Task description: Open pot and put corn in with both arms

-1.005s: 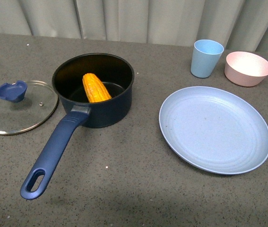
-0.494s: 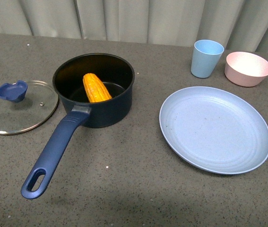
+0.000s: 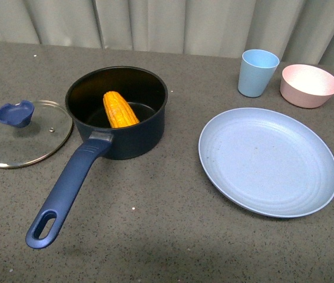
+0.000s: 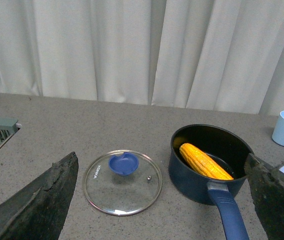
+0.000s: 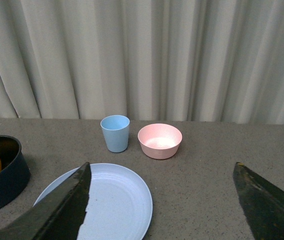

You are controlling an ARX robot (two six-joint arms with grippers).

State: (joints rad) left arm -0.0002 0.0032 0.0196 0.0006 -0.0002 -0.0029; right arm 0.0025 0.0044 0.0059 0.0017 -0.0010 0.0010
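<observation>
Here the corn (image 3: 120, 109) lies inside the pot (image 3: 119, 118), leaning against the inner wall, its long axis running from the far-left side of the pot toward the near-right, with the tapered tip at the far end and the blunt end nearer the camera. The pot stands uncovered on the grey table (image 3: 167, 236), its long blue handle (image 3: 66, 191) reaching toward the near-left, the loop hole at the near end. The glass lid (image 3: 24, 133) with its blue knob rests flat on the table just to the left of the pot, apart from it. Compared with half a second ago and a second ago, nothing on the table has shifted in any way I can make out: pot, corn and lid sit in the same places. To the right, the pale blue plate (image 3: 268, 160) holds nothing, and behind it the pale blue cup (image 3: 258, 72) and the pink bowl (image 3: 308, 85) stand side by side, upright, showing no contents. Neither arm appears in the front view. In the wrist views the left gripper (image 4: 162, 200) and the right gripper (image 5: 164, 205) each have their fingers spread wide apart, with nothing held between them, hovering above the table.
</observation>
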